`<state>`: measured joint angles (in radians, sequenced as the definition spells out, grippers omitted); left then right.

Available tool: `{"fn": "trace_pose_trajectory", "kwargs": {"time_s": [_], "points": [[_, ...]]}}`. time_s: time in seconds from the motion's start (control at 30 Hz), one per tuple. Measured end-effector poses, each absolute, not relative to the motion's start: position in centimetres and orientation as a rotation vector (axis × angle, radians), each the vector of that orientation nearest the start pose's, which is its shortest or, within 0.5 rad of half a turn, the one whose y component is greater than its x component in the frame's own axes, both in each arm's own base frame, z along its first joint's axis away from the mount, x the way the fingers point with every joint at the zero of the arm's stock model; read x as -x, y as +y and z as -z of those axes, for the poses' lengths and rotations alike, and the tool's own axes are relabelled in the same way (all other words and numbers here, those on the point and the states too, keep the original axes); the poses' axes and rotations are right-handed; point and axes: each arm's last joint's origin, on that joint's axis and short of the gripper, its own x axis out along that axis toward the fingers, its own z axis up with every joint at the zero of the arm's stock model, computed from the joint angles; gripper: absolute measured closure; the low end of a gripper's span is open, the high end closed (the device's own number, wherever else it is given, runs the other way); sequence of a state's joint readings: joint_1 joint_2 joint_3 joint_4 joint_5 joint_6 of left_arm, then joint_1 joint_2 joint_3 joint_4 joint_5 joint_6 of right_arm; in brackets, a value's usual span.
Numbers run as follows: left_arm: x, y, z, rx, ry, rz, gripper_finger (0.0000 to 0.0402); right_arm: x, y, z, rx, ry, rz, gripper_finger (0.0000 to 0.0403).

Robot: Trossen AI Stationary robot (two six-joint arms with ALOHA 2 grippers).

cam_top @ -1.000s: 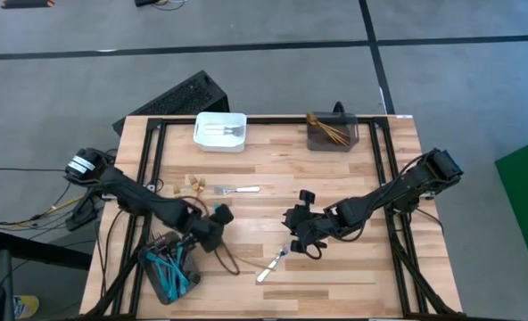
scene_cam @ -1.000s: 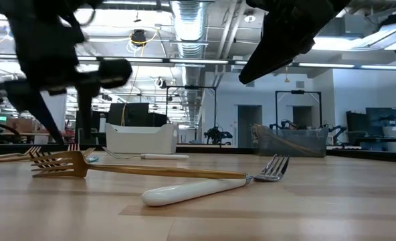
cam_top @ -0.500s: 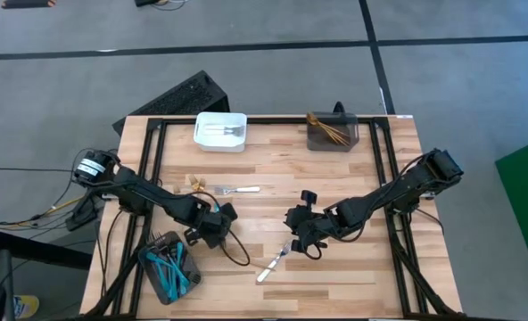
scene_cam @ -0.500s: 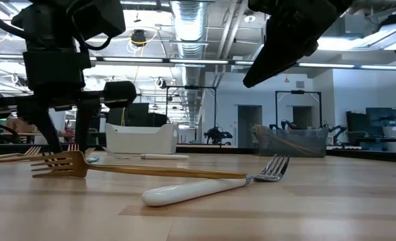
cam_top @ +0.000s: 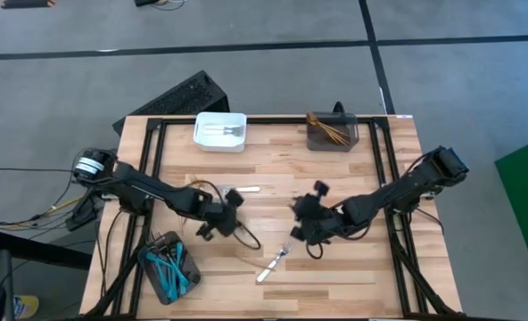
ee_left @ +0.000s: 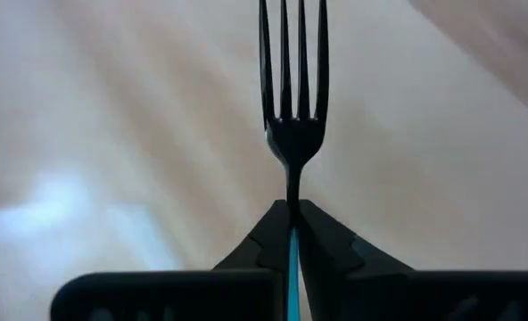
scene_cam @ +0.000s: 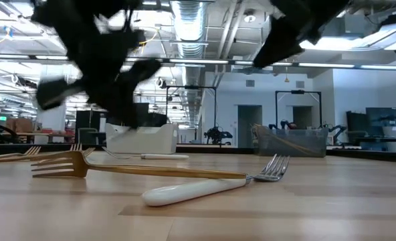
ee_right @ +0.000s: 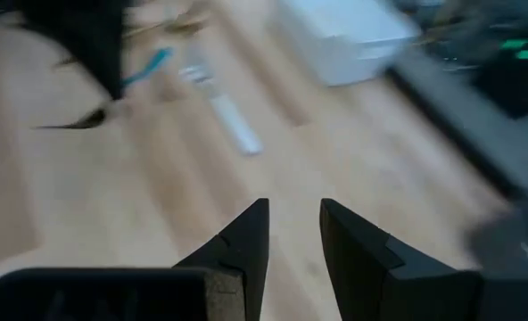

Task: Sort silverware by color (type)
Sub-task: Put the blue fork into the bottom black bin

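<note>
Robotics lab: exposed ceiling ducts (scene_cam: pixel 188 20), distant robot rigs (scene_cam: pixel 293 107).

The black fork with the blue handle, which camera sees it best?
The left wrist view: the black fork with the blue handle fills it, pinched in the left gripper. The right wrist view shows only a blur; high and low views don't show it clearly.

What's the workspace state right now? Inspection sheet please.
Surface: wooden table on a black frame.
Job's things: white-handled fork and gold fork loose; another white-handled piece mid-table; silver pieces in white bin; gold pieces in dark bin; blue-handled pieces in front-left bin.
Clutter: nothing seen.
Grippers: left gripper shut on a dark blue-handled fork; right gripper open, empty.
Cables: bundle by left arm base.
Surroundings: grey floor, lab behind.
</note>
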<state>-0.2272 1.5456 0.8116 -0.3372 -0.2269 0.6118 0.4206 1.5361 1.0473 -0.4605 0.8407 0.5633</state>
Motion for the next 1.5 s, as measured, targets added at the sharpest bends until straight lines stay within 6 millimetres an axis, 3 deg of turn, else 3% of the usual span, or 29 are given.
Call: {"fn": "trace_pose_trajectory", "kwargs": {"time_s": [0.1,0.23,0.33,0.47,0.63,0.8,0.93,1.13,1.37,1.5], "points": [[-27.9,-5.3,-18.9,-0.750,0.901,0.164,0.0400,-27.0,10.3,-25.0,0.015,0.558,0.678,0.0276],[-27.6,-4.0,-22.5,-0.529,0.702,-0.003,0.0401,-24.6,10.0,-26.7,-0.045,0.494,0.701,0.0276],[-27.0,-3.2,-24.4,-0.304,0.527,-0.033,0.0401,-23.4,10.1,-26.5,-0.081,0.456,0.664,0.0276],[-26.2,-2.9,-25.2,-0.120,0.245,-0.002,0.0401,-23.5,10.4,-25.2,-0.162,0.357,0.601,0.0276],[-25.6,-2.8,-24.9,0.012,-0.055,-0.011,0.0401,-26.2,10.6,-23.4,-0.227,0.166,0.458,0.0272],[-25.6,-2.9,-25.3,0.091,-0.223,0.015,0.0401,-29.4,9.8,-22.8,-0.187,-0.050,0.284,0.0244],[-25.8,-3.0,-25.1,0.122,-0.223,0.029,0.0401,-31.8,8.3,-22.2,-0.175,-0.133,0.193,0.0218],[-25.9,-3.0,-24.8,0.157,-0.187,0.031,0.0401,-34.6,7.1,-21.4,-0.133,-0.116,0.138,0.0205],[-25.9,-3.0,-24.6,0.150,-0.164,0.031,0.0401,-36.0,7.4,-22.0,-0.089,-0.132,0.062,0.0224],[-25.9,-3.0,-24.5,0.149,-0.152,0.031,0.0401,-36.1,7.3,-22.3,-0.087,-0.133,0.075,0.0256]]}}
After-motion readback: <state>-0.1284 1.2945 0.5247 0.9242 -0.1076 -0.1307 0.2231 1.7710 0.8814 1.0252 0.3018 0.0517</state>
